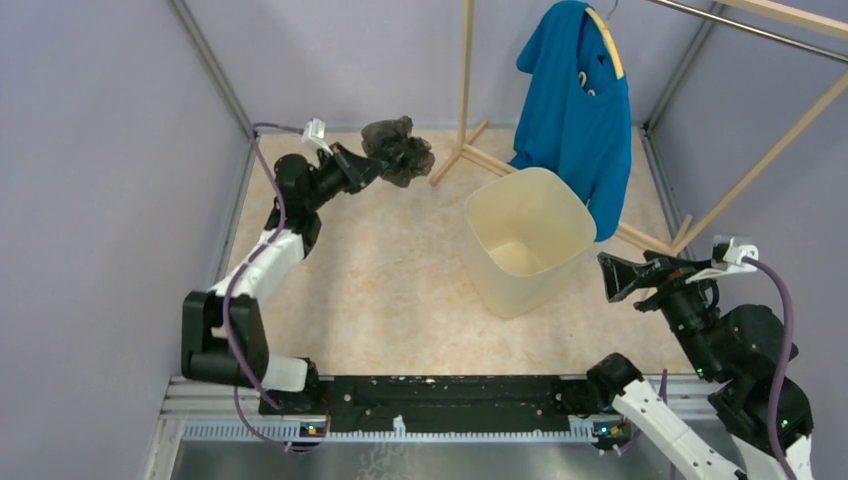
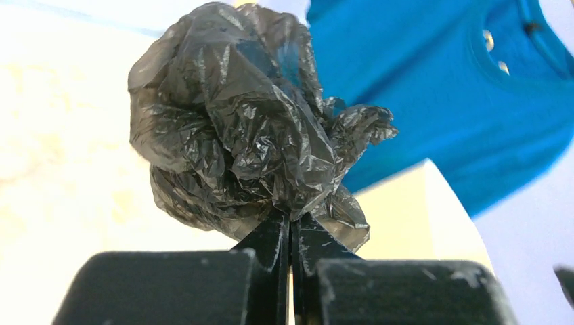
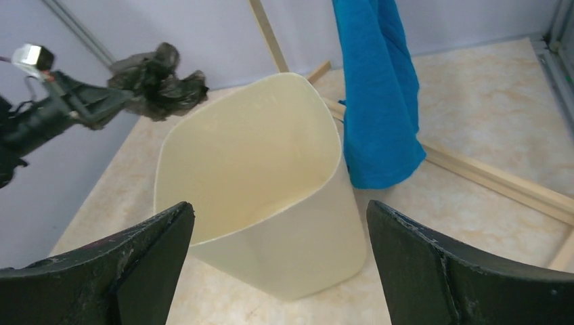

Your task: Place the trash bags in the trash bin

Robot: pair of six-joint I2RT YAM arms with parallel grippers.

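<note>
The trash bag (image 1: 399, 150) is a crumpled dark grey film ball held in the air at the back left. My left gripper (image 1: 376, 163) is shut on it; the left wrist view shows the bag (image 2: 237, 122) bunched above the closed fingertips (image 2: 291, 227). The bag hangs left of and behind the cream trash bin (image 1: 503, 283), which stands upright and looks empty. The bin (image 3: 304, 250) is in the middle of the right wrist view, with the bag (image 3: 157, 80) to its upper left. My right gripper (image 1: 612, 277) is open and empty, just right of the bin's rim, fingers wide in its own view (image 3: 279, 213).
A blue T-shirt (image 1: 580, 110) hangs on a wooden rack (image 1: 465, 80) right behind the bin, its hem near the back rim. Rack feet (image 1: 640, 238) lie on the beige floor. Grey walls enclose the left, back and right.
</note>
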